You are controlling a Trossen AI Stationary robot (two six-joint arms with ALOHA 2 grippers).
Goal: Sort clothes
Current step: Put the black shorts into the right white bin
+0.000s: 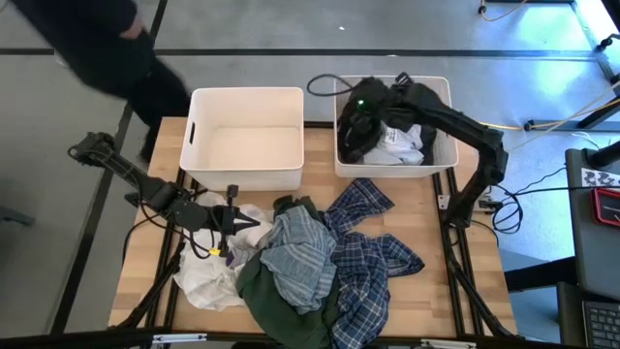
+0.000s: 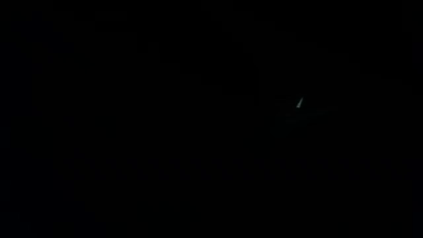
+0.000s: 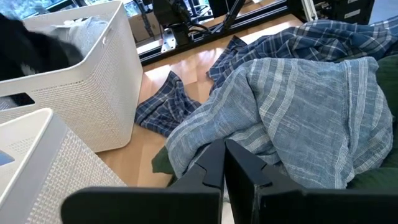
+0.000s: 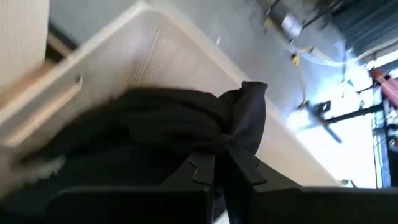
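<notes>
A heap of clothes [image 1: 310, 262] is spread over the near half of the wooden table [image 1: 436, 291]: a white garment [image 1: 208, 276] lies toward the near left corner, a dark green garment [image 1: 276, 301] is seen at the near edge, a pale grey-blue striped garment [image 1: 300, 247] is piled on top in the middle, and a navy-and-white plaid shirt [image 1: 373, 257] extends toward the right side. Two white bins are set along the far edge; the left bin [image 1: 247, 136] shows a bare floor, while the right bin [image 1: 395, 121] holds a white garment [image 1: 402, 145] and dark fabric. The left gripper [image 1: 231, 225] is held well above the left side of the heap, over the white garment, and its fingers [image 3: 211, 165] are pressed together with nothing between them. The right gripper [image 1: 373, 105] is positioned over the right bin, and its fingers [image 4: 205, 171] are clamped on a dark grey garment [image 4: 186, 118], which is bunched above the bin's rim. The low view is dark and nothing can be made out in it. A person in dark clothing [image 1: 107, 48] is visible beyond the far left corner of the table.
</notes>
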